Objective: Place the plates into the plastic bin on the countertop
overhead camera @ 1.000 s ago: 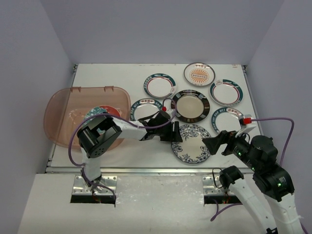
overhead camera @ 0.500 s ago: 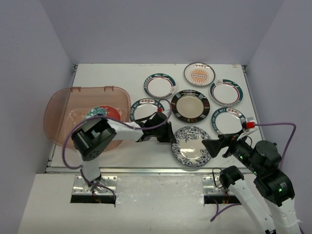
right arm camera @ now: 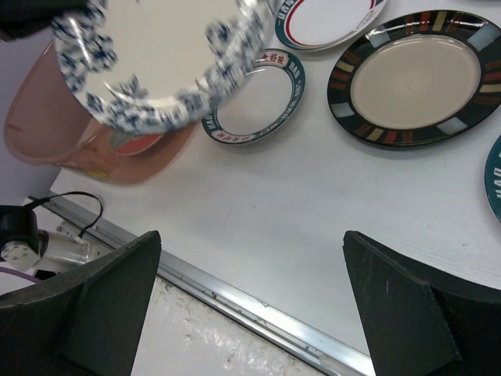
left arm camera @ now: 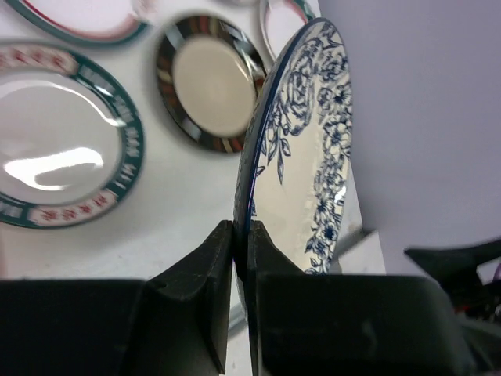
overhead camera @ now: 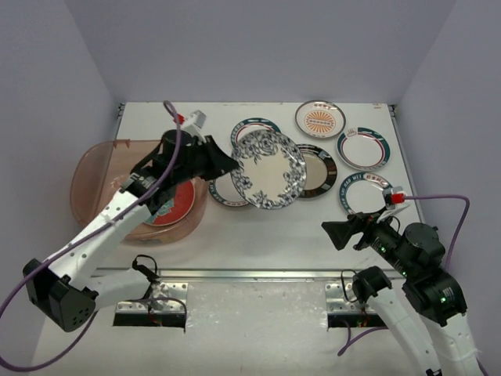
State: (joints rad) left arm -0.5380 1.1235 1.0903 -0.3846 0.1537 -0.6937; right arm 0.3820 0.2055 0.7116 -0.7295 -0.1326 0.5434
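- The left end effector [overhead camera: 228,165] was pressed together on the rim of the blue floral plate [overhead camera: 268,170], pinching it at the plate's nine o'clock edge in the top view. We judged the thin rim to be the only purchase two fingers get on a flat dish.
- The wrist view showed the rim sandwiched between both fingers, with the plate standing nearly edge-on.
- The plate hung tilted above the surface [overhead camera: 258,235], clear of it, at three o'clock of the plastic bin [overhead camera: 90,188]. We took the tilt as a way to pass the bin's wall.
- The bin sat at nine o'clock of the surface. A red-and-teal floral plate [overhead camera: 168,207] lay inside toward its four o'clock side, so the nine o'clock half looked free for the next one.
- The right end effector [overhead camera: 337,233] was spread wide and empty at four o'clock of the surface, well apart from the carried plate, probably to stay out of the way.
- Six plates rested flat between twelve and three o'clock: the dark-rimmed plate [overhead camera: 319,168], the orange sunburst plate [overhead camera: 320,118] and four teal-and-red rimmed plates [overhead camera: 363,148].
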